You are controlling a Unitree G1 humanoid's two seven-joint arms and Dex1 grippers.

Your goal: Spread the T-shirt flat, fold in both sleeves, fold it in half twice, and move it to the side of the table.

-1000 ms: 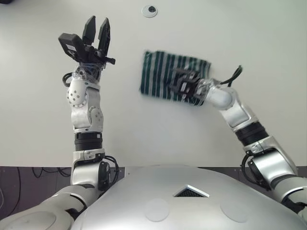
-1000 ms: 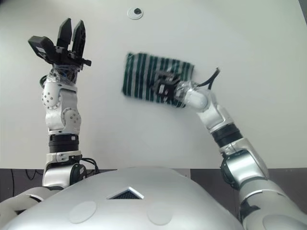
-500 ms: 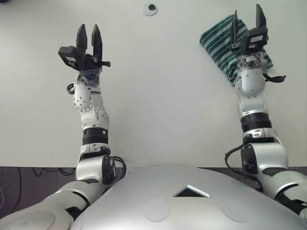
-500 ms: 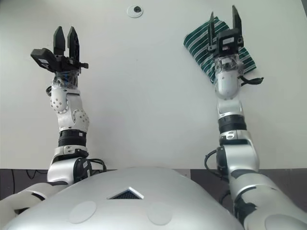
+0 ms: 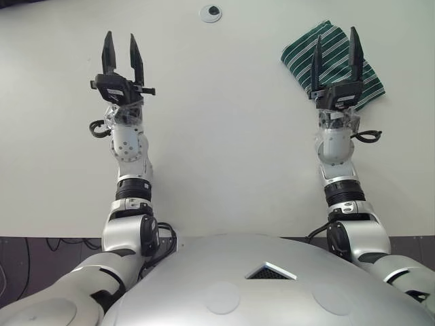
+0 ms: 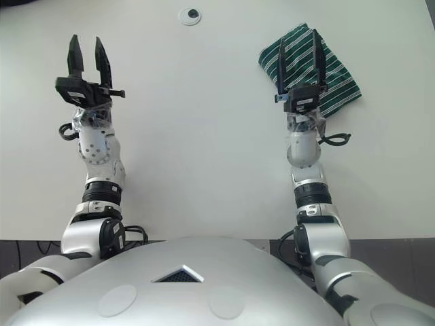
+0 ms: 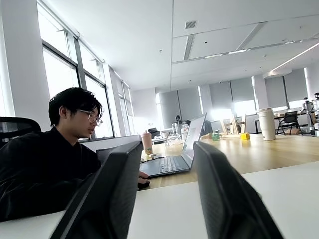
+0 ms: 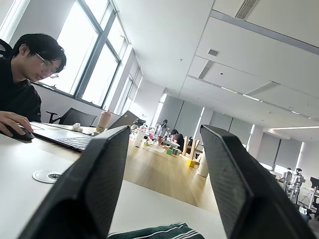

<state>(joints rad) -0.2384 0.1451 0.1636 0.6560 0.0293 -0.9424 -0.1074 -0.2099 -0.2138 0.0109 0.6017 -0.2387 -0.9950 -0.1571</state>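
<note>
The T-shirt (image 5: 336, 60), green with white stripes, lies folded into a small packet at the table's far right. My right gripper (image 5: 334, 53) is raised upright above the near part of it, open and empty. The shirt's edge (image 8: 154, 232) peeks in below the right gripper's fingers (image 8: 92, 194) in the right wrist view. My left gripper (image 5: 119, 53) stands raised over the left part of the table, open and holding nothing; its two dark fingers (image 7: 107, 199) frame the room beyond in the left wrist view.
The white table (image 5: 224, 136) is bare between the arms. A round cable grommet (image 5: 211, 13) sits at the far middle edge, also seen as the grommet (image 8: 46, 176). A person works at a laptop (image 7: 174, 159) on a desk beyond the table.
My right gripper dragged the folded shirt from the table's middle to the far right, let go of it and rose upright. The left arm shifted slightly and straightened.
</note>
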